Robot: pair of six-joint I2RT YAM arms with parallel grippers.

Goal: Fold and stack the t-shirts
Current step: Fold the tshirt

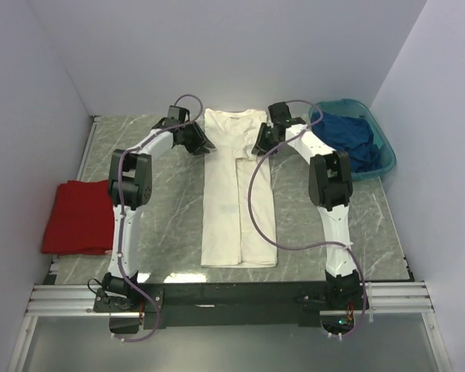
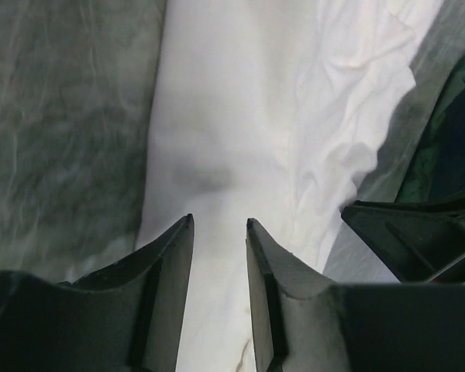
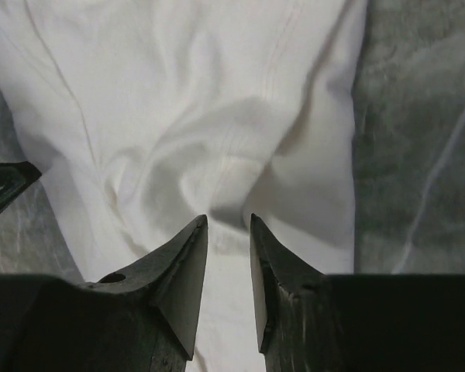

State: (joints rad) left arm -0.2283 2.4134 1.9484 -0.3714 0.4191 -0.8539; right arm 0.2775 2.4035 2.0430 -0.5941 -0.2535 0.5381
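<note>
Here left fingers (image 2: 170, 271), right fingers (image 3: 180, 279) spread above cream shirt (image 1: 236, 186); red shirt (image 1: 77, 217) partly hidden.

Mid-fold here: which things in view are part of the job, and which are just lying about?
Part of the job:
cream-white t-shirt, laid out mid-table
red t-shirt, at the left edge
dark blue t-shirt, bunched up far right

Just lying about:
teal basin, holding the dark blue t-shirt
</note>
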